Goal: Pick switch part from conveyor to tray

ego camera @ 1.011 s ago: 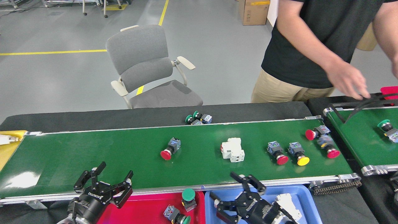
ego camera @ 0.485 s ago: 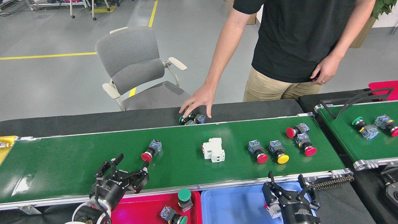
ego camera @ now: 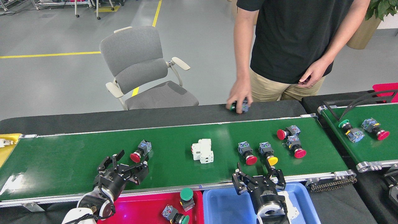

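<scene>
1. Switch part (ego camera: 141, 151), red-capped, is seen lying on the conveyor (ego camera: 62, 158), just beyond the left gripper (ego camera: 127, 166), whose fingers are spread wide and hold nothing.
2. The right gripper (ego camera: 259, 177) is likewise spread and empty, at the near rail, over the blue tray (ego camera: 224, 205); the red tray (ego camera: 140, 210) holds two green-capped switches (ego camera: 186, 199).
3. Farther along the glossy green belt, a white breaker (ego camera: 202, 151) and four more switches (ego camera: 270, 149) are laid.
4. Beyond the belt, a black padded strip, a grey chair (ego camera: 143, 68) and a grey floor with yellow lines are shown.
5. Since half a second earlier, the belt's items have shifted left, and the person's hand (ego camera: 238, 96) has moved right along the strip, closed on green-capped switches.
</scene>
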